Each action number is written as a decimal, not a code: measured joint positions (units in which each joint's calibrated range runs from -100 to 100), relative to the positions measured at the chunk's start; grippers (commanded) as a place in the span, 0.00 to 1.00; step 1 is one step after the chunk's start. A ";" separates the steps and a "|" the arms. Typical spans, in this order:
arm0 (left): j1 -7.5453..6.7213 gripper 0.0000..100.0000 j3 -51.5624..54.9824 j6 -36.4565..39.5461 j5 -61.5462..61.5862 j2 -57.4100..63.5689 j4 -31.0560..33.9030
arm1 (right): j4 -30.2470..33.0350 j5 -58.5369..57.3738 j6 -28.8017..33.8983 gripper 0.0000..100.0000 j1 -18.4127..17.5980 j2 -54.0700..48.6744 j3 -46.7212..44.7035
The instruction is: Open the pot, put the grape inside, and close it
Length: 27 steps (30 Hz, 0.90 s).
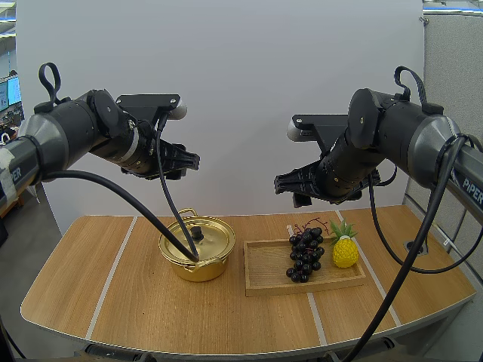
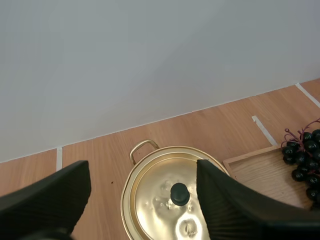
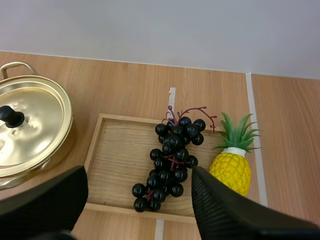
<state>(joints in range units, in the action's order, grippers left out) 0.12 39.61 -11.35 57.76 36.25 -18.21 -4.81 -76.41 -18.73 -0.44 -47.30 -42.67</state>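
A gold pot [image 1: 198, 247] stands on the wooden table with its lid [image 2: 172, 200] on, a black knob [image 2: 180, 193] at the lid's centre. My left gripper [image 1: 175, 161] hangs high above the pot, open, its fingers [image 2: 50, 192] spread wide with nothing between them. A bunch of dark grapes [image 1: 304, 253] lies in the middle of a wooden tray [image 1: 264, 275] beside the pot. My right gripper [image 1: 294, 187] hovers high over the tray, open and empty, with the grapes [image 3: 172, 155] below its spread fingers [image 3: 225, 210].
A small yellow pineapple [image 1: 345, 246] stands on the tray's right end, close to the grapes' side. White tape lines cross the table [image 1: 113, 302]. A pale wall rises directly behind the table's far edge.
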 measured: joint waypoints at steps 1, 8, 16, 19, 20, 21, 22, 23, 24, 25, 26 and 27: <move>0.00 1.00 0.00 -0.77 0.41 0.00 0.00 | 0.05 0.00 0.00 1.00 0.00 0.00 0.00; 0.00 1.00 0.00 -10.67 1.77 -0.14 -0.10 | 0.05 0.00 0.00 1.00 0.00 0.00 0.00; 0.00 1.00 -4.81 -18.64 8.13 -9.60 -2.63 | 0.05 0.00 0.00 1.00 0.00 0.00 0.00; -0.08 1.00 -7.65 -19.60 11.93 -15.03 -2.63 | 0.05 0.00 0.00 1.00 0.00 0.00 0.10; -0.31 1.00 -8.55 -19.80 12.88 -16.87 -2.63 | 0.16 0.00 0.00 1.00 0.00 0.00 0.10; -0.40 1.00 -8.72 -19.84 13.01 -17.53 -2.63 | 0.14 0.00 0.00 1.00 0.00 0.00 0.10; -0.65 1.00 -9.14 -19.93 13.37 -18.60 -2.63 | 0.14 0.17 0.00 1.00 0.00 0.00 0.10; -1.63 1.00 -10.34 -20.17 13.89 -21.58 -1.72 | 0.14 0.14 0.00 1.00 0.00 0.00 0.10; -2.28 1.00 -10.84 -20.28 14.06 -23.42 -1.33 | 0.14 0.14 0.00 1.00 0.00 0.00 0.10; -2.70 1.00 -11.50 -20.28 14.59 -24.90 -1.19 | 0.14 0.14 0.00 1.00 0.00 0.00 0.10; -2.85 1.00 -11.85 -20.35 14.61 -25.44 -1.19 | 0.14 0.14 0.00 1.00 0.00 0.00 0.10; -2.90 1.00 -11.97 -20.35 14.61 -26.08 -1.19 | 0.14 0.14 0.00 1.00 0.00 0.00 0.10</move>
<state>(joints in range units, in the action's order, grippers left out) -2.79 27.64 -31.70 72.37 10.17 -19.40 -4.66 -76.27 -18.73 -0.44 -47.30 -42.57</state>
